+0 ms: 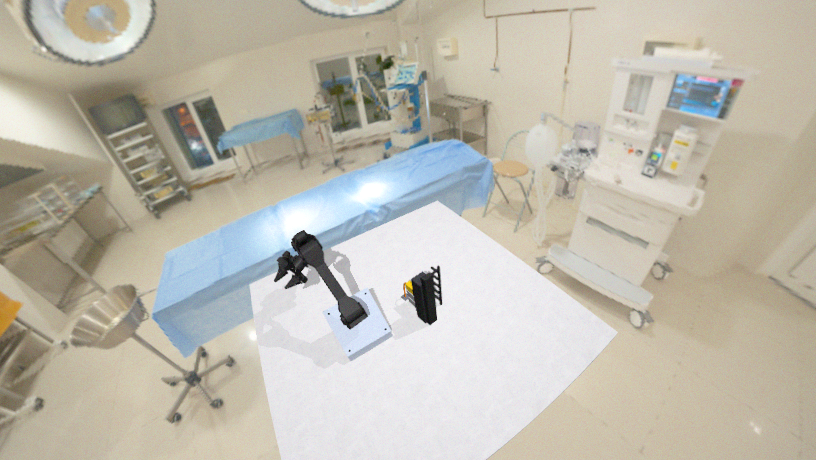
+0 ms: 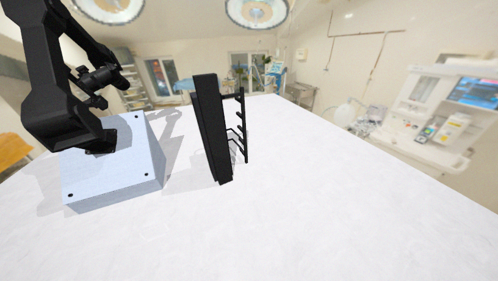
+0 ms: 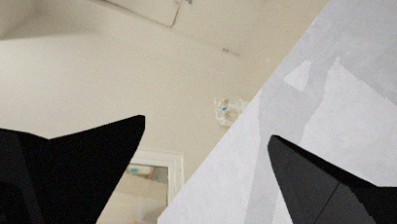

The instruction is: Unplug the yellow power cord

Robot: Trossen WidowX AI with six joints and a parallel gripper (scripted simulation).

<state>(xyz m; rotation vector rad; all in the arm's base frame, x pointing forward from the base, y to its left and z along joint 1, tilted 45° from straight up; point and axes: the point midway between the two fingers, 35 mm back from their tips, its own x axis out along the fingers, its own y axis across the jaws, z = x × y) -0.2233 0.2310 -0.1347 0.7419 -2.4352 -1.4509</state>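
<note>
Strip [image 1: 425,297] black, upright on edge mid-table, beside grey mounting block [image 1: 360,331]. Yellow plug [image 1: 408,288] seated in strip face turned toward arm base. Cord not discernible. Farther back, near table's far-left edge, gripper [image 1: 289,272] raised, spread wide, gripping nothing, well apart from plug and strip.

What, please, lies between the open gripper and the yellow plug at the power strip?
In the top view, the arm's link and its pale base block lie between the gripper and the yellow plug on the upright power strip.
</note>
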